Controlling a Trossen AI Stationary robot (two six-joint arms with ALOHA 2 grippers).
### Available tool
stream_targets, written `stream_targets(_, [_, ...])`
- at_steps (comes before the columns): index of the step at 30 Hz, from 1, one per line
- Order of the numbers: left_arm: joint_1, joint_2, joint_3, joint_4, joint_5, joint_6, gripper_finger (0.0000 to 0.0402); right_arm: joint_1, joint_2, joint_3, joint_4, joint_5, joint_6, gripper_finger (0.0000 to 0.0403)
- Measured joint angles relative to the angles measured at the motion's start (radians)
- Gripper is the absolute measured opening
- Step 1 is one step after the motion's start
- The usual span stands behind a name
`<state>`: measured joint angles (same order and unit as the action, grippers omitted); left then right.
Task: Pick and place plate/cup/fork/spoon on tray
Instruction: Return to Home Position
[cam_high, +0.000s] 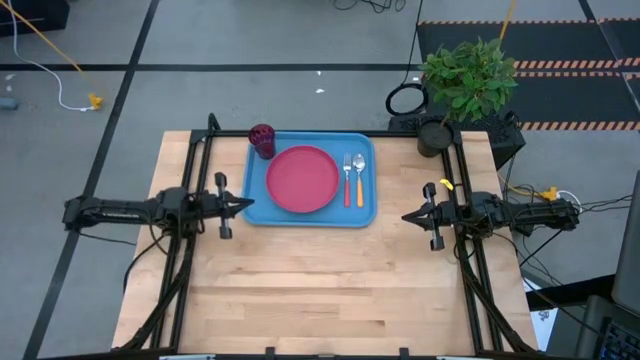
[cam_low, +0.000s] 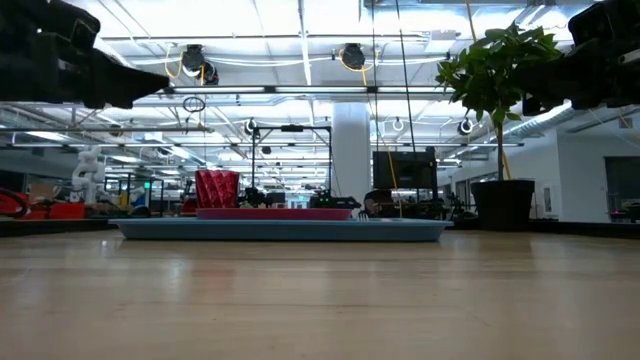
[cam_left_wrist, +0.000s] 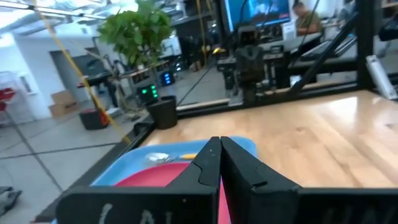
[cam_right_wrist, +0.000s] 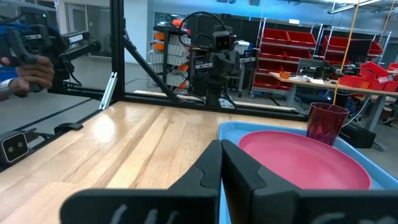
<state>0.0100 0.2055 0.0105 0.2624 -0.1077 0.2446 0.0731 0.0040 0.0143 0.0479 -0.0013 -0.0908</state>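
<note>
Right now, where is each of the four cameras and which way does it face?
High view: overhead, facing straight down on the tray, both arms showing.
Low view: at tabletop height, looking level across at the tray and cup, arms at the top corners.
Left wrist view: facing the plate past shut fingers.
Right wrist view: facing the plate and cup past shut fingers.
All four views share the tray.
</note>
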Motion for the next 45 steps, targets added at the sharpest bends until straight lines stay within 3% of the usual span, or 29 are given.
stream_targets(14, [0.125, -0.179, 0.0, -0.134, 0.038, 0.009, 0.0014, 0.0, 0.0, 0.0, 0.0, 0.0, 0.0, 0.0])
stream_targets(21, [0.16, -0.203, 0.0, -0.236, 0.062, -0.048, 0.0005, 0.0, 0.0, 0.0, 0.0, 0.0, 0.0, 0.0])
stream_targets(32, [0.119, -0.199, 0.001, -0.252, 0.135, -0.193, 0.0008, 0.0, 0.0, 0.0, 0.0, 0.0, 0.0, 0.0])
stream_targets(45, [0.006, -0.175, 0.001, -0.252, 0.108, -0.111, 0.0004, 0.0, 0.0, 0.0, 0.0, 0.0, 0.0, 0.0])
